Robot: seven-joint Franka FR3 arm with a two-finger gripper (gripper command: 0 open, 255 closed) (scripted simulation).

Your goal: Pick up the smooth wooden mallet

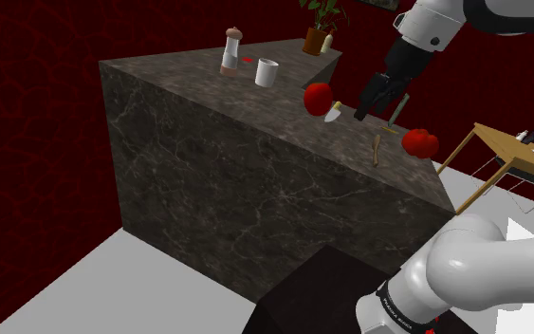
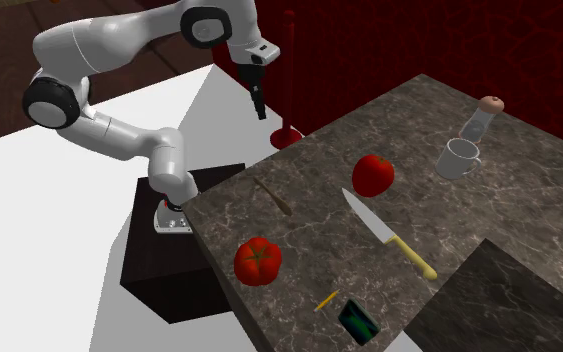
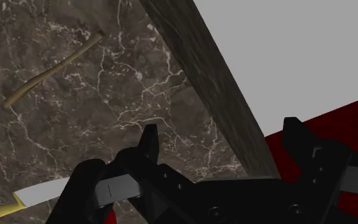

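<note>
Though head of slim tan wooden mallet [image 3: 53,68] is indistinct, black two-finger gripper [image 3: 225,143] is spread wide. Holds nothing.

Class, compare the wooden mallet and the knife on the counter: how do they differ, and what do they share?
The mallet is plain brown throughout; the knife has a silvery blade and a yellow handle. The knife looks longer than the mallet. The mallet lies nearer the counter's edge; the knife lies further in. Both lie flat on it.
</note>
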